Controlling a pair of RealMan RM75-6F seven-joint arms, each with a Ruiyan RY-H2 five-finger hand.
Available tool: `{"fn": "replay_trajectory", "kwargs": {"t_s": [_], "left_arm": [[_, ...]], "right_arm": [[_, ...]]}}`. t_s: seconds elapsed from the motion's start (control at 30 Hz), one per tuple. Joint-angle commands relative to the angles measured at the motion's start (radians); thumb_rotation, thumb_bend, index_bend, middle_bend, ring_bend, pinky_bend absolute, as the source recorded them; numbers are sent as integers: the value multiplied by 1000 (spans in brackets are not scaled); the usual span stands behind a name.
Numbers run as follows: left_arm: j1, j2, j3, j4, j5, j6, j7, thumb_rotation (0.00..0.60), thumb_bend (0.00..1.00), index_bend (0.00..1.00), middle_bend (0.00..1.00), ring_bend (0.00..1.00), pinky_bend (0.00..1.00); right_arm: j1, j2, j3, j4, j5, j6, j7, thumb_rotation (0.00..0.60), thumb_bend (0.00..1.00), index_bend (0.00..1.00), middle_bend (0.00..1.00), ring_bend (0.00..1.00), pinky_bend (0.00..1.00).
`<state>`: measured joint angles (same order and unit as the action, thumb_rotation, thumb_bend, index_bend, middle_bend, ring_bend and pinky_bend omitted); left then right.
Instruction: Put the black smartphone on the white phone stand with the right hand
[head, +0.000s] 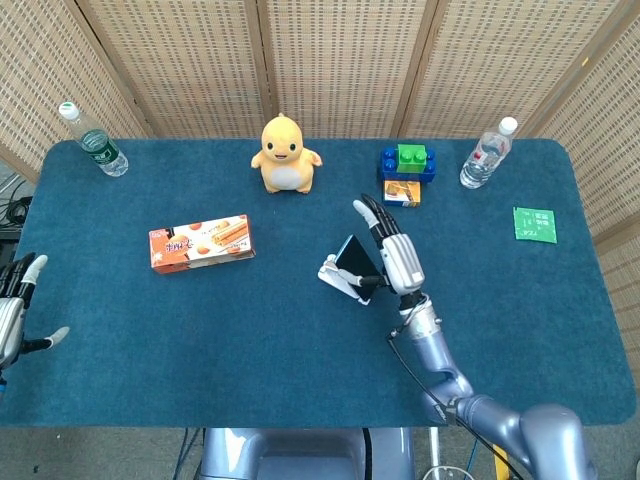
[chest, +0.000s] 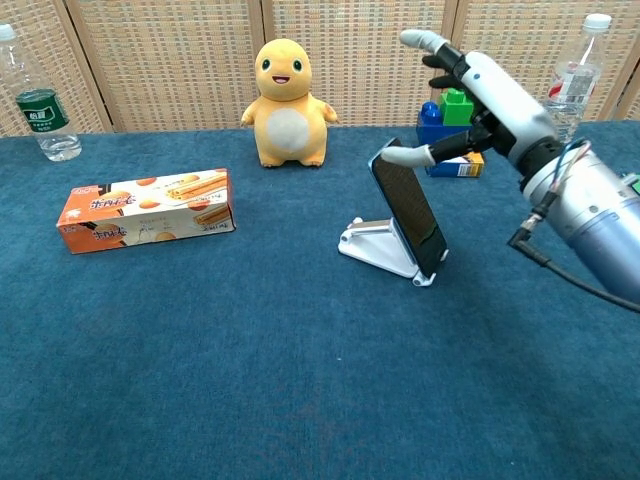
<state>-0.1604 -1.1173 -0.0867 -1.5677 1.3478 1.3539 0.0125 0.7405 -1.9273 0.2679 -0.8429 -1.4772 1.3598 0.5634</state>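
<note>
Black smartphone (chest: 408, 206) leans on white phone stand (chest: 372, 246), so placement looks done. Right hand (chest: 478, 92) spread, holding nothing, thumb just beside phone's top edge; only pulling clear is left.

A black smartphone (chest: 408, 204) was seen on a white stand (chest: 376, 247); the table (chest: 250, 350) was covered in teal cloth.
</note>
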Motion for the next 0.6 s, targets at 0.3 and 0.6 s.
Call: {"fn": "replay_trajectory", "kwargs": {"t_s": [0.3,0.6], "left_arm": [[16,0,13,-8,46,46,-2,600,0,0,0,0,0],[33,-15,17,-1,84,102,21,600,0,0,0,0,0]], "right_arm": [[-157,468,-175,-158,-133,44,-143,600,1,0,0,0,93],[-386,700,-240,-446,-12,103,-255,600,2,0,0,0,89]]}}
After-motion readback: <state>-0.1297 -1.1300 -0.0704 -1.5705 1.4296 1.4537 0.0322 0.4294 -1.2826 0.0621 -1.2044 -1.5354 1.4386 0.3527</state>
